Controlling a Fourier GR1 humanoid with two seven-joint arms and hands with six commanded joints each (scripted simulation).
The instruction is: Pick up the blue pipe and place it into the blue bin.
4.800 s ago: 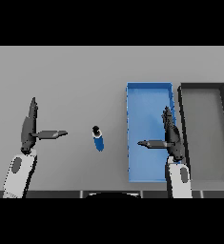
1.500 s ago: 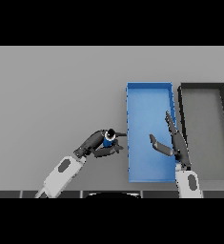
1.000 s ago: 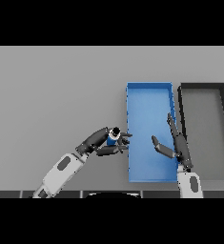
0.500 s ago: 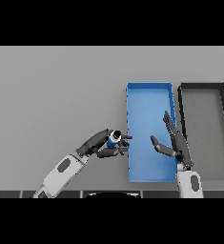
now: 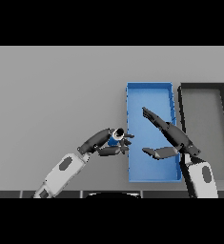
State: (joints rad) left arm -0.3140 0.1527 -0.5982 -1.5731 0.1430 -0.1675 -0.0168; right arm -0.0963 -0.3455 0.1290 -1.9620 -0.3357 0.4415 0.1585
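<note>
The blue pipe (image 5: pixel 116 138) is a short blue tube with a dark open end, held up off the grey table just left of the blue bin (image 5: pixel 149 90). My left hand (image 5: pixel 104 143) is shut on it, fingers above and thumb below, close to the bin's left wall. My right hand (image 5: pixel 168 136) hovers open over the bin's middle, fingers straight and pointing up-left, thumb stretched toward the left.
A dark grey bin (image 5: pixel 204 88) stands directly right of the blue one. The grey table (image 5: pixel 56 95) stretches to the left and behind.
My left hand has taken hold of the pipe and carried it right, lifting it to the blue bin's left wall. The right hand has shifted a little over the bin.
</note>
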